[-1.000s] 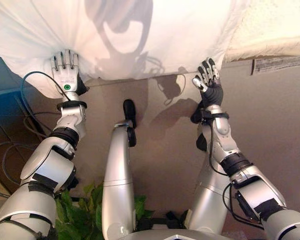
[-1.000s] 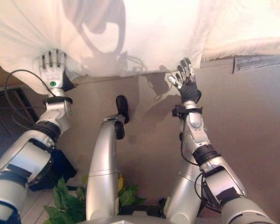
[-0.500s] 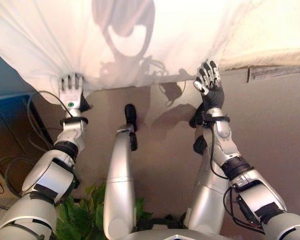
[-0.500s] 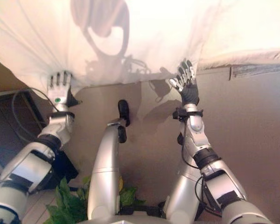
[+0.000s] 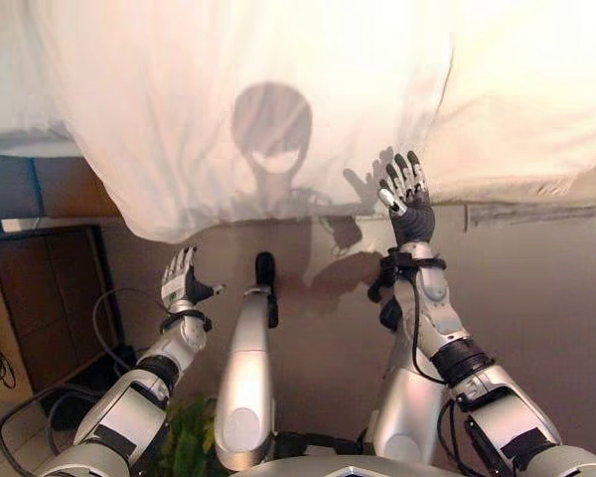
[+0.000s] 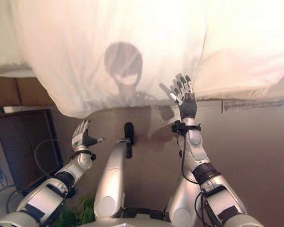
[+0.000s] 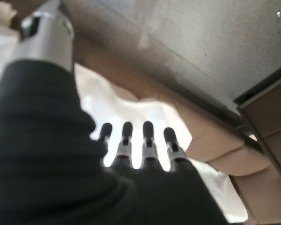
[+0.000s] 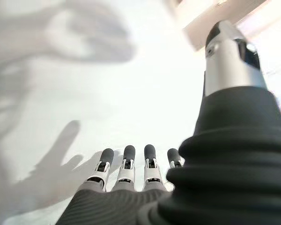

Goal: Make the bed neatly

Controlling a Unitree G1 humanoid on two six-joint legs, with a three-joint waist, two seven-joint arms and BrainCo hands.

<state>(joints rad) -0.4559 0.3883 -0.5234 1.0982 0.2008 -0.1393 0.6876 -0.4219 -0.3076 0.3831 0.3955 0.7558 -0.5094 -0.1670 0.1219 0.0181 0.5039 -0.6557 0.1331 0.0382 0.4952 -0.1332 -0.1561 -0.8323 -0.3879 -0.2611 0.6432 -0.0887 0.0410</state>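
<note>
one white sheet [image 5: 248,109] draped over the bed, right hand [image 5: 405,194] flat-fingered at its hem, left hand [image 5: 180,281] below the hem, fingers spread, empty

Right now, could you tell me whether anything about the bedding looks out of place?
Yes: the white sheet hangs unevenly over the bed's edge, sagging lower on the left, and neither the left hand nor the right hand holds it.

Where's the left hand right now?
In the eye views, the left hand is at lower left, open and below the white sheet's hanging edge, not touching it.
</note>
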